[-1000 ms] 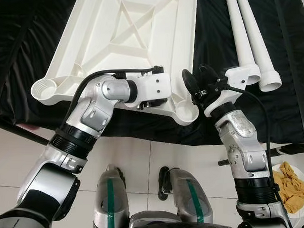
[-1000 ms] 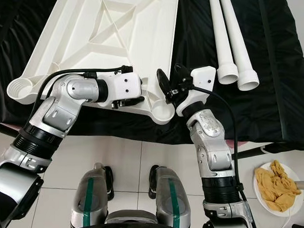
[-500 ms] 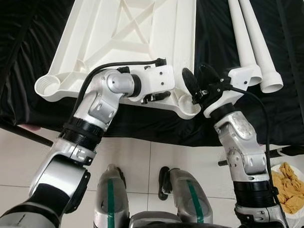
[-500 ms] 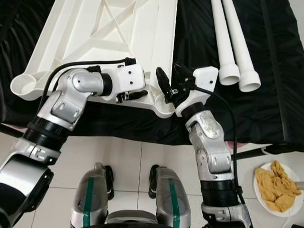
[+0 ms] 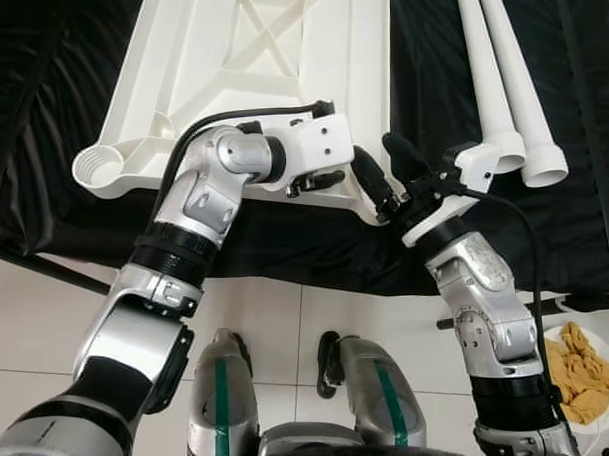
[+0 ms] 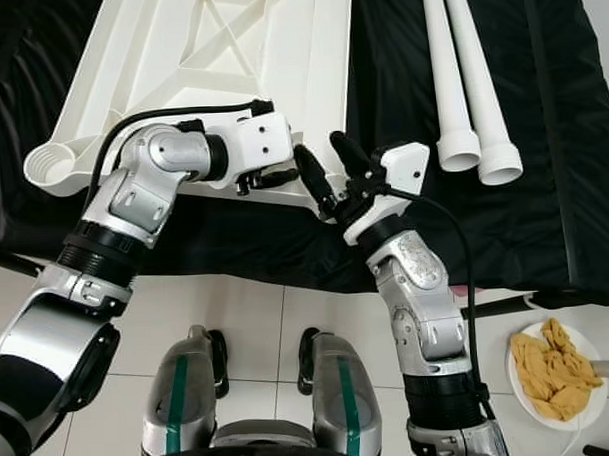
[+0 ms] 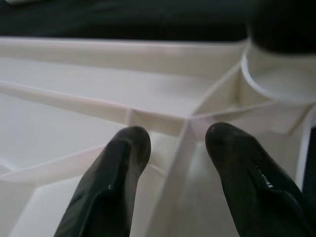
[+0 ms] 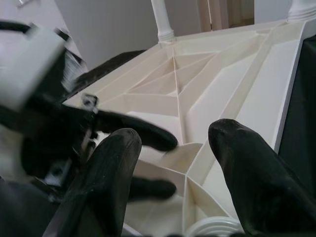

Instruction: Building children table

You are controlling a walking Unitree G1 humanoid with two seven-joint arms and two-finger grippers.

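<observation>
A white tiled floor (image 5: 278, 319) runs along the near side, with the robot's own legs at 6 o'clock and, at 4 o'clock, a white plate (image 6: 522, 377) holding a crumpled yellow cloth (image 6: 552, 371). Beyond the tiles a surface draped in black cloth (image 6: 454, 213) carries the white plastic tabletop (image 5: 279, 59), lying underside up with its ribs showing, from the centre out toward 11 o'clock.

The right claw (image 5: 389, 171) stands at the tabletop's near right corner, its two black fingers spread apart and grasping nothing; the right wrist view shows the round leg socket (image 8: 217, 228) of that corner just under them. The left claw (image 5: 325, 180) reaches in from 9 o'clock over the near edge of the tabletop, close beside the right one; its fingers (image 7: 116, 177) are parted, released, one on each side of a rib.

Farther off, at 1 o'clock, two white table legs (image 6: 459, 62) lie side by side on the black cloth, well apart from both claws, open ends toward the robot.
</observation>
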